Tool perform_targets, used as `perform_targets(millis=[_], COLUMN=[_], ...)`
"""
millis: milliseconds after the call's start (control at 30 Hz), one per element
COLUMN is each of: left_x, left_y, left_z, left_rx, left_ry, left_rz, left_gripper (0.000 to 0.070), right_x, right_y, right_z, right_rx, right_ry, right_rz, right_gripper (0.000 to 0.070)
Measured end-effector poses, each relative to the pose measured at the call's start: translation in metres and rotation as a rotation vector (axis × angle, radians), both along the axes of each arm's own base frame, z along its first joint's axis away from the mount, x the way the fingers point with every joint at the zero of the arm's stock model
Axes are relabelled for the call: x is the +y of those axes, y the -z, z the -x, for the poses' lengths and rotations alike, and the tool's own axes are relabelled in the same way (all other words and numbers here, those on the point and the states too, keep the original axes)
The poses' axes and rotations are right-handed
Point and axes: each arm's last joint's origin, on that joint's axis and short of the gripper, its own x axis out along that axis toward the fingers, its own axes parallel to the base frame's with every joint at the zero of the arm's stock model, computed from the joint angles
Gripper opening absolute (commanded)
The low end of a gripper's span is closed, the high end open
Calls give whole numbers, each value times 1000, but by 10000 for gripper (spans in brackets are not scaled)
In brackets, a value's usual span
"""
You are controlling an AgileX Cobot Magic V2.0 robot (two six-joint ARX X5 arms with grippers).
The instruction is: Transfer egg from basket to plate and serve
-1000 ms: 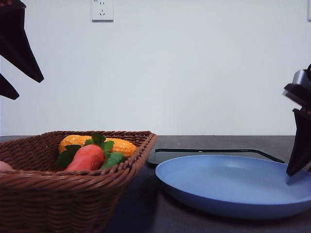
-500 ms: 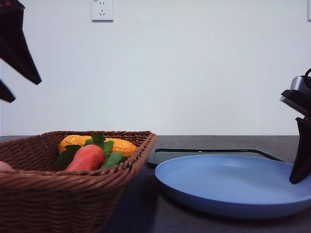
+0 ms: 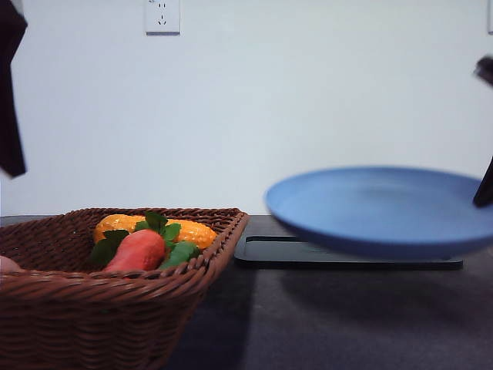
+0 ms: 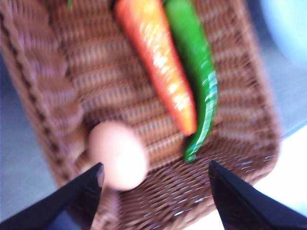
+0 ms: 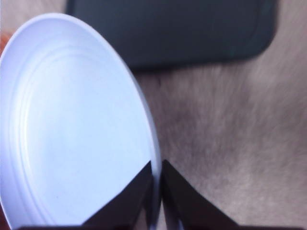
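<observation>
Plate (image 3: 385, 212) now lifted, right claw (image 5: 157, 191) pinching its rim

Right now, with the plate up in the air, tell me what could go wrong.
1. The right gripper pinches the plate only by its rim, off the table; it could tilt or slip out.
2. The egg lies against the basket wall, below the open left gripper fingers; a hard squeeze may crack it or squirt it away.
3. The carrot and green pepper lie close by and could be bumped.
</observation>
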Motion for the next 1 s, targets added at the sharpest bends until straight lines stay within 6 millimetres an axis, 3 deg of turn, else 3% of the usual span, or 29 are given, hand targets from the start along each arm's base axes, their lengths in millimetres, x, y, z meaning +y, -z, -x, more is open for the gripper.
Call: perform_targets(millis=[267, 767, 867, 1000], left_x=[-15, -39, -40, -41], left_y=[7, 44, 49, 53], left_z=[2, -27, -29, -30], left_rx=[8, 132, 153, 167], left_ry=[-30, -36, -35, -34], left_rz=[-93, -190, -208, -220], left_gripper=[443, 433, 377, 248], right_x=[-1, -1, -1, -1], right_y=[-20, -29, -29, -29], right_z=[17, 26, 26, 26], right_rx=[-102, -156, -156, -156], right_ry=[19, 21, 20, 20], right_rz=[-20, -25, -25, -25], right_gripper=[0, 0, 0, 0])
